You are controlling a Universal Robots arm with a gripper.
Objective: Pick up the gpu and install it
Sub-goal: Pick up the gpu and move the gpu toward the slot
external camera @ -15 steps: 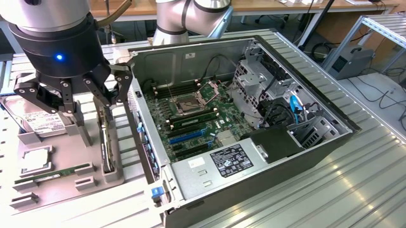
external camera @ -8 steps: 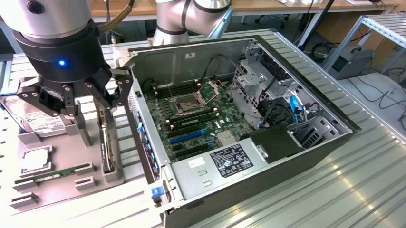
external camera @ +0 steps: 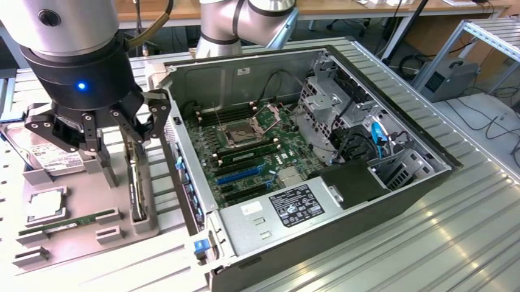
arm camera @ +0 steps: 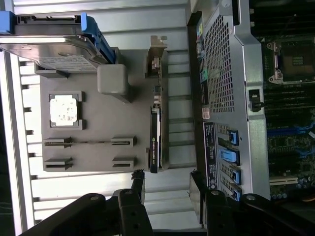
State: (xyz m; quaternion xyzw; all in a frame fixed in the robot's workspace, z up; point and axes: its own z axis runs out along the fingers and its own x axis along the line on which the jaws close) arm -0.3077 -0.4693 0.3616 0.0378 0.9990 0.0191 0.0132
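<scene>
GPU [external camera: 140, 188] [arm camera: 154, 128] stands on edge in a slot of the grey holder [arm camera: 103, 123]. It sits in the row nearest the case [external camera: 390, 201], just outside the case's side wall and running along it. Its metal bracket [arm camera: 156, 49] is at one end of the card. Nothing has hold of it.

The gripper [external camera: 94, 137] [arm camera: 167, 183] hangs above the holder, outside the case, with its jaws spread wide and nothing between them. From the wrist, the card lies below and roughly in line with the gap, nearer one finger [arm camera: 138, 179] than the other. The fingers are not closed on it.

Farther from the case than the GPU, the holder also carries a hard drive [external camera: 41, 155] [arm camera: 49, 49], a CPU [external camera: 45, 205] [arm camera: 64, 109] and a RAM stick [external camera: 69, 224] [arm camera: 88, 142], each in its own seat.

The case lies on its side with its panel off, so the motherboard [external camera: 252, 152] faces up. A blue slot [external camera: 235, 172] runs across the board, toward the wall beside the GPU. A power supply [external camera: 284, 210] with a label sits inside the case.
</scene>
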